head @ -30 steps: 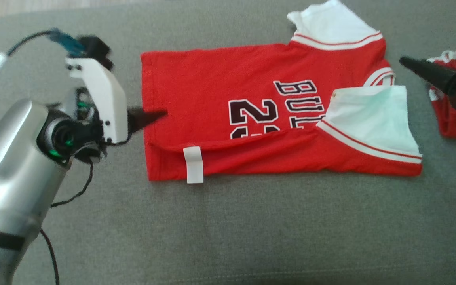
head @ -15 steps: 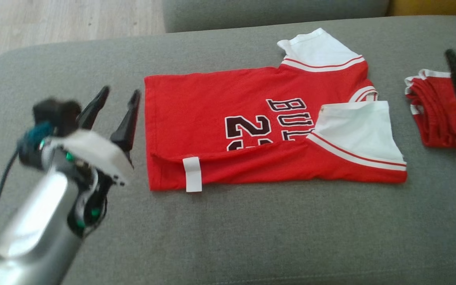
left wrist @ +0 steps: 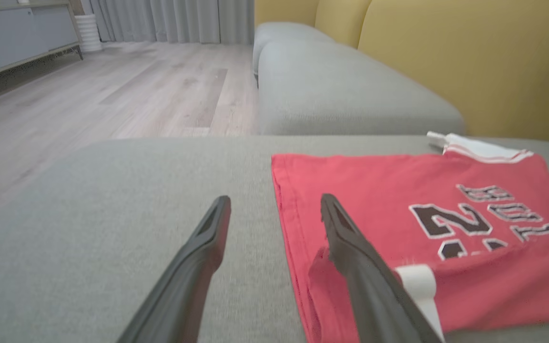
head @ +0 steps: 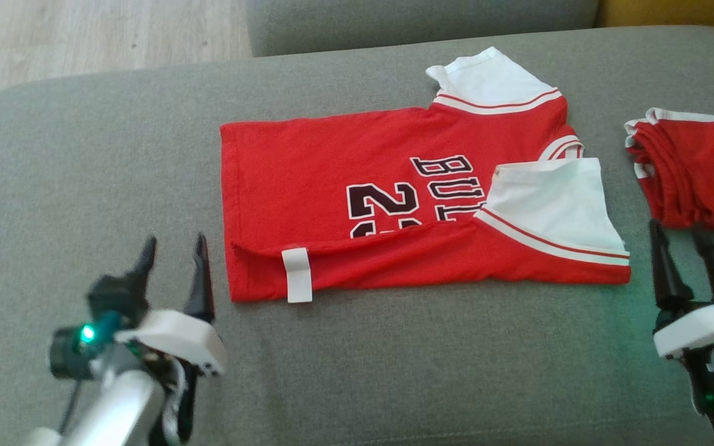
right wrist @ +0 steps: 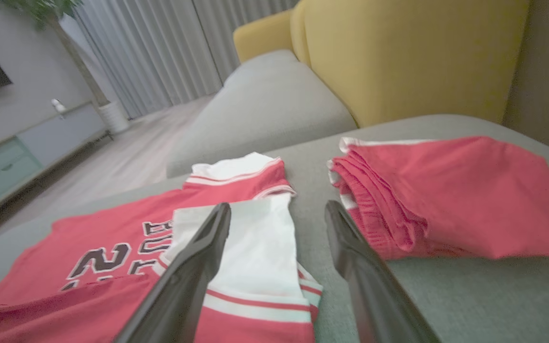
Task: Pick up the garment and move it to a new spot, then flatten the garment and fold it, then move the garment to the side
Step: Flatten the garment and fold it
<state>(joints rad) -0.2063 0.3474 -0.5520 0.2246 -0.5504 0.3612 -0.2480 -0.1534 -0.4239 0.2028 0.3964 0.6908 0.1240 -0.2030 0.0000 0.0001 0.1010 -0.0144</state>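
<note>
The garment (head: 332, 173) is a red jersey with white sleeves and black lettering, lying flat on the grey sofa seat, its near long edge folded up over the front. A white tag (head: 298, 274) shows on that fold. My left gripper (head: 172, 245) hovers open just left of the jersey's hem corner, empty. My right gripper (head: 679, 234) stands open off the jersey's right end, beside the folded white sleeve (head: 555, 198). In the left wrist view the jersey (left wrist: 398, 200) lies under the right finger. In the right wrist view the jersey (right wrist: 136, 233) lies beneath the left finger.
A folded pair of red shorts (head: 698, 167) lies at the right of the seat, also in the right wrist view (right wrist: 446, 195). A second grey cushion (left wrist: 331, 90) and yellow backrest (left wrist: 470, 62) stand behind. Wooden floor (head: 84, 37) lies beyond the seat's left edge.
Both arms have pulled back from the jersey toward the near edge of the seat, fingers now pointing away from me. The camera has tilted, showing more of the floor and shorts.
</note>
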